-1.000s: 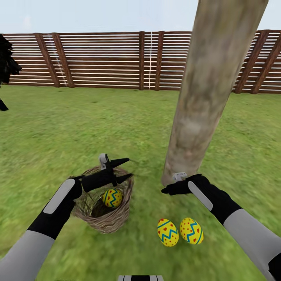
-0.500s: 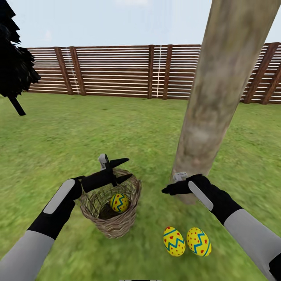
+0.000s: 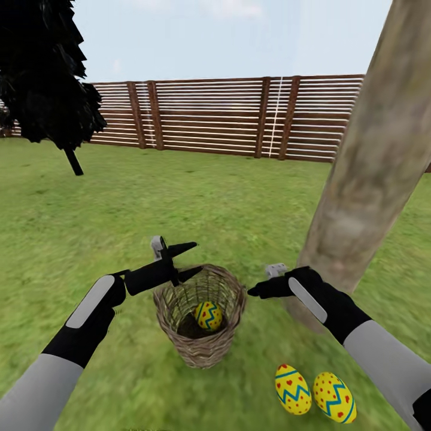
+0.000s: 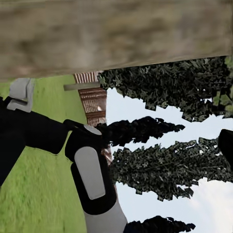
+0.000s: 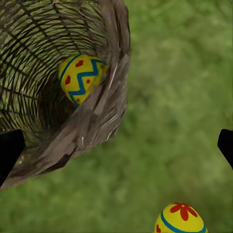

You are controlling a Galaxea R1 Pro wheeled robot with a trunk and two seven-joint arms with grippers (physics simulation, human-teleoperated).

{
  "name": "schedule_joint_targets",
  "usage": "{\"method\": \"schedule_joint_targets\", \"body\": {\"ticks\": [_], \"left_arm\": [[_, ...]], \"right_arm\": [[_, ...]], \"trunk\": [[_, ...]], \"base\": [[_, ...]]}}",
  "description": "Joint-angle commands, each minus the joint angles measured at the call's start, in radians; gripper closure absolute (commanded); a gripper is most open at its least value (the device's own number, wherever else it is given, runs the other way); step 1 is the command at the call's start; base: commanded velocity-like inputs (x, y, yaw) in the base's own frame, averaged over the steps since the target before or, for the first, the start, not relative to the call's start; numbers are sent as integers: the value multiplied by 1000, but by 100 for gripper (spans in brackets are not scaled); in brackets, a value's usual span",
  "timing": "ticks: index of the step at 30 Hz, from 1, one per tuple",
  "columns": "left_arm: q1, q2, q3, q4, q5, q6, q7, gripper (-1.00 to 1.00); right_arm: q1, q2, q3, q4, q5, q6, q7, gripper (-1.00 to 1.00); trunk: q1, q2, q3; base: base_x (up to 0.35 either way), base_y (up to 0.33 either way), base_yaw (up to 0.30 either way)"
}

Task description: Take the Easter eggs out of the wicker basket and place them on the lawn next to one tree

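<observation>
While two eggs [image 3: 314, 392] lie upright, basket [image 3: 200, 353] stands upright.

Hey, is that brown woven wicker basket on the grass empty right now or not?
Not empty. The brown woven wicker basket holds one yellow egg with a blue zigzag band; the right wrist view shows it inside too.

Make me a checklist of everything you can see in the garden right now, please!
Surface: lawn, green mottled grass.
Job's things: wicker basket stands on the grass with one Easter egg inside. Two eggs lie side by side on the grass near the tree.
Clutter: nothing seen.
Grippers: left gripper is open and empty, above the basket's far left rim. Right gripper is beside the basket; its fingers' state is unclear.
Cables: nothing seen.
Surroundings: brown slat fence at the back, a dark-leaved tree on the left, pale sky.
</observation>
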Motion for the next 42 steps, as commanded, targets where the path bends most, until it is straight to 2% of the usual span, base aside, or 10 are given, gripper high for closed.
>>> {"method": "schedule_joint_targets", "body": {"ticks": [1,4,9,14,25,34,42], "left_arm": [[-1,1,-2,1,-8,0,-10,-100],[-1,2,-2,1,-8,-2,-11,-100],[7,1,-2,1,-8,-3,-13,-100],[8,1,-2,1,-7,-3,-12,-100],[9,1,-2,1,-5,-3,-12,-100],[9,0,-2,3,-5,-3,-12,-100],[11,1,-2,10,-2,-4,-13,-100]], "right_arm": [[-1,-1,2,-7,6,3,5,-100],[-1,-3,1,-15,6,4,5,-100],[-1,-5,2,-16,6,3,5,-100],[-1,-3,3,-14,6,3,5,-100],[1,-2,3,-14,6,0,5,-100],[15,-1,3,-5,7,-10,5,-100],[16,3,3,-6,7,-10,3,-100]], "trunk": [[-4,7,2],[-16,28,12],[-16,28,12],[-35,63,27],[-77,140,62],[-111,203,90],[-111,203,90]], "base": [[0,0,293],[0,0,263],[0,0,67],[0,0,63],[0,0,261],[0,0,28],[0,0,0]]}}
